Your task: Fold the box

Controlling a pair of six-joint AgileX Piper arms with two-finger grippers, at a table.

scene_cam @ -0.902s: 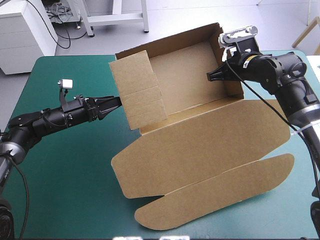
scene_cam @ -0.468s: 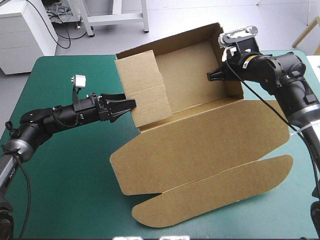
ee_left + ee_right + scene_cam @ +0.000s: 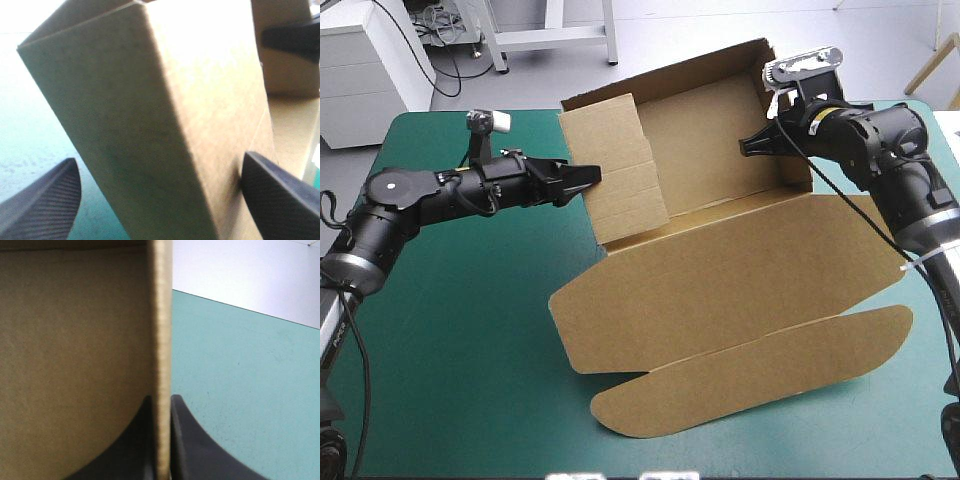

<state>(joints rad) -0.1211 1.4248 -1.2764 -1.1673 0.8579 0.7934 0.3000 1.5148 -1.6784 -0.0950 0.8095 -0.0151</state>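
The brown box (image 3: 720,290) lies mid-table. Its back, left and right walls are raised, and its lid with a rounded flap lies flat toward the front. My left gripper (image 3: 588,180) is open, its tips at the outer face of the creased left wall (image 3: 615,165). In the left wrist view that wall (image 3: 150,125) fills the space between my spread fingers (image 3: 45,200). My right gripper (image 3: 748,146) is shut on the right wall's top edge. In the right wrist view the board's edge (image 3: 162,340) runs straight down between the two fingers (image 3: 187,440). The right gripper (image 3: 295,40) also shows beyond the left wall.
Bare teal-green cover (image 3: 450,330) stretches to the left of the box and along the front left. The lid's rounded flap (image 3: 750,375) reaches close to the table's front edge. The right arm hangs over the box's right wall.
My left gripper has moved right and toward the far edge, and stayed open against the left wall. The box has shifted slightly right. The right gripper has kept its hold.
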